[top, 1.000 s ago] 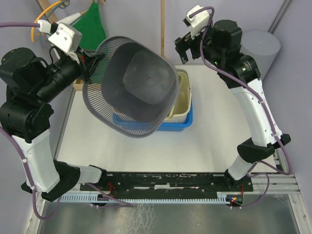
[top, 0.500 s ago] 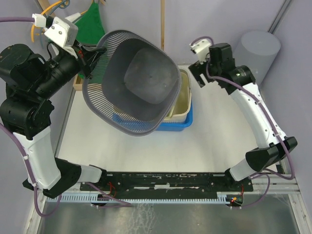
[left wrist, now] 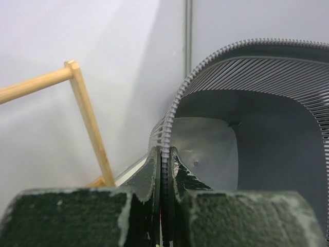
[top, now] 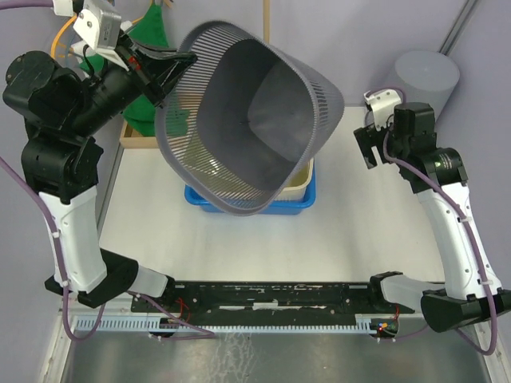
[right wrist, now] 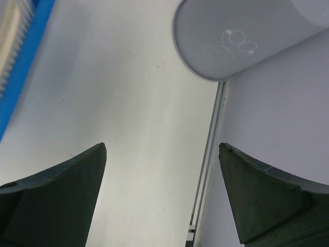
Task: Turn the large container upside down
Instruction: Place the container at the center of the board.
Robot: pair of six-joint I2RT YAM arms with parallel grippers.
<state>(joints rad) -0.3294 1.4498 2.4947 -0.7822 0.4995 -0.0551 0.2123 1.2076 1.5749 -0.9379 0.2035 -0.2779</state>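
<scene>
Gripping the basket by its rim: left gripper, jaws shut on the mesh edge; basket aloft ahead of it, tilted, mouth not yet downward, above blue tray; right gripper spread wide, empty, basket well to its left

I find my left arm raised high at the far left with the elbow bent, and the left gripper pinched tight on the rim of the large container. My right arm stands extended on the right side. The right gripper points downward, jaws spread wide and holding nothing.
</scene>
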